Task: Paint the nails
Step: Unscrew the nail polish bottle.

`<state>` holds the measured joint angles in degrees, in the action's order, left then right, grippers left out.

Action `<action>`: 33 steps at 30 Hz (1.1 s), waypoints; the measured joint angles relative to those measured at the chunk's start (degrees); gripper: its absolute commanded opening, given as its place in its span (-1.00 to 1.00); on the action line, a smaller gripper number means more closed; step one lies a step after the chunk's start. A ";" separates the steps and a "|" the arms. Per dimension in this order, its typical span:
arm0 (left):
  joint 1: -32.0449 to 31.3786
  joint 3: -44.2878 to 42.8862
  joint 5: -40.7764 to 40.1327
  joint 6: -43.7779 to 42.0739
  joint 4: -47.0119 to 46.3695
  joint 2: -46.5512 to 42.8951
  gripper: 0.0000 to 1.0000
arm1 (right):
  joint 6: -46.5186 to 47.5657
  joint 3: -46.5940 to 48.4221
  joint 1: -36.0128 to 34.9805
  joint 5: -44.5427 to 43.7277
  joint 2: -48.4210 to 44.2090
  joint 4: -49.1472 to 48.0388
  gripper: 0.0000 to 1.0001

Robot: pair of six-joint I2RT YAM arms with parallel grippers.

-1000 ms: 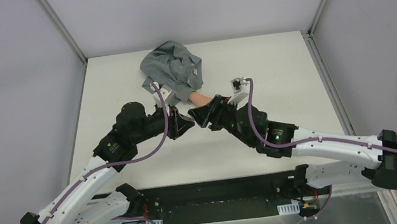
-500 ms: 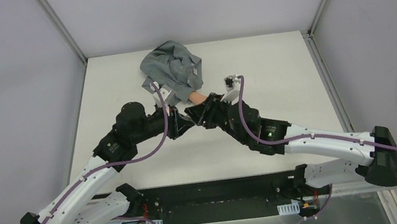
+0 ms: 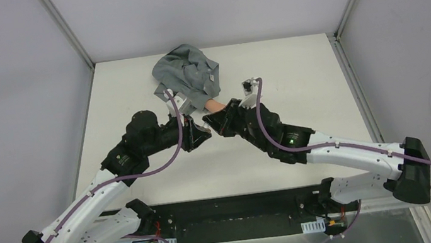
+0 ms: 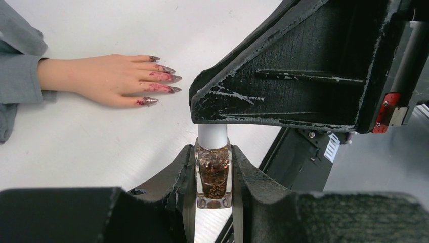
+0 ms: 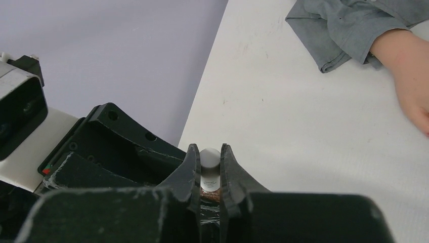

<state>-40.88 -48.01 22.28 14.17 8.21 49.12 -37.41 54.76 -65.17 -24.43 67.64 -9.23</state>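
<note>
At the upper left of the left wrist view: the nails [image 4: 163, 77], five of them, long, pointed, smeared dark purplish-red, tipping the fingers of a peach fake hand [image 4: 96, 76]. Lies palm down on the white counter [image 4: 91, 147], fingertips toward frame right, wrist tucked into a grey sleeve [image 4: 17, 68] at the left edge.

Below and to the right of the nails, apart from them, at lower centre: a small square glass polish bottle [image 4: 214, 177], upright, flaky brown-gold contents inside. Pinched on both glass sides by the left jaws. Topped by a white cap [image 4: 212, 137], its upper end hidden under the scuffed black bulk of the right jaws filling the upper right.

In the right wrist view, at lower centre: the white cap [image 5: 209, 163] squeezed between the right jaws, both inner faces against it, a glittery sliver of bottle just beneath. Grey sleeve [image 5: 349, 25] at the upper right, fake hand [image 5: 407, 71] cut off by the right edge, bare counter [image 5: 303, 126] between.

In the top view, at mid-frame: left arm [image 3: 139, 138] and right arm [image 3: 292, 139] meeting tip to tip just below the fake hand [image 3: 215, 104]. Sleeve [image 3: 187, 74] crumpled above it. Nails and bottle not made out from here.
</note>
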 measured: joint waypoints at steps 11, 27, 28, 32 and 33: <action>0.33 -0.02 3.82 1.60 -0.44 0.22 -1.00 | 2.80 -1.84 4.00 11.43 -2.51 -0.70 -1.00; 2.38 -0.02 22.29 9.79 -9.29 1.49 -1.00 | 9.70 -6.16 9.49 32.28 -10.56 -6.03 -1.00; 2.38 -0.02 23.21 10.32 -9.81 1.53 -1.00 | 10.12 -6.36 9.66 33.35 -10.84 -6.56 -1.00; 2.38 -0.02 26.67 11.82 -11.39 1.53 -1.00 | 11.52 -6.84 10.32 38.10 -11.45 -8.57 -1.00; 2.38 -0.02 27.63 12.17 -11.76 1.51 -1.00 | 11.85 -6.84 10.47 39.32 -11.45 -8.90 -1.00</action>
<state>-38.50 -48.03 49.91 26.35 -3.55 50.63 -25.56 47.92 -54.70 14.90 56.18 -18.13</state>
